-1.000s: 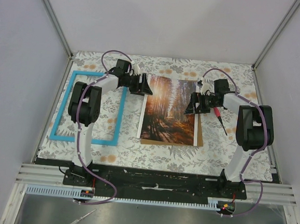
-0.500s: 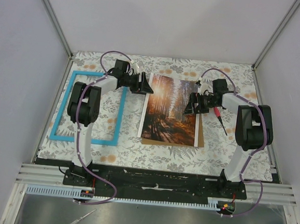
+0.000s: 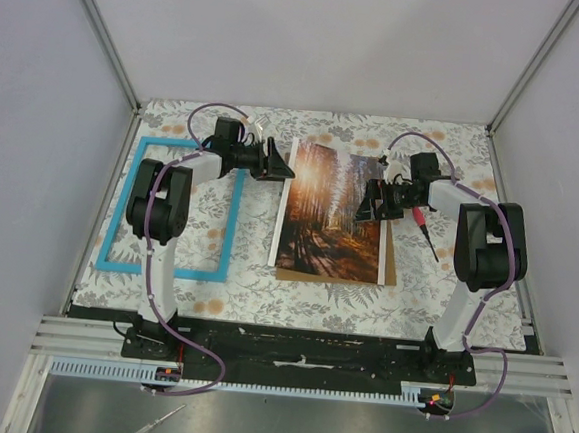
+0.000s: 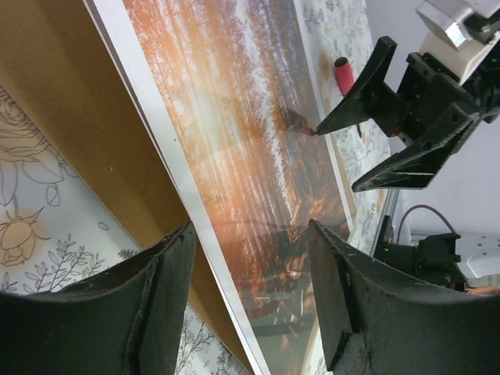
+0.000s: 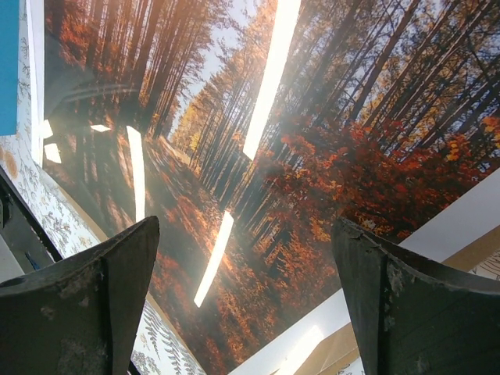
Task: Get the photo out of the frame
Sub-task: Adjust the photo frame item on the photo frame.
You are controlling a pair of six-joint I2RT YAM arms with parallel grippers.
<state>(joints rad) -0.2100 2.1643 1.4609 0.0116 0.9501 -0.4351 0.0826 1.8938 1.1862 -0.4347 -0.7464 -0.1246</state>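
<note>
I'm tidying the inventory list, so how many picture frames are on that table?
1. The blue frame lies flat on the table's left side, empty, the left arm reaching over it. The photo lies apart at the centre. Nothing suggests another hidden.

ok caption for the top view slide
Unframed photo lying between left end effector and right end effector, blue frame set aside.
</note>
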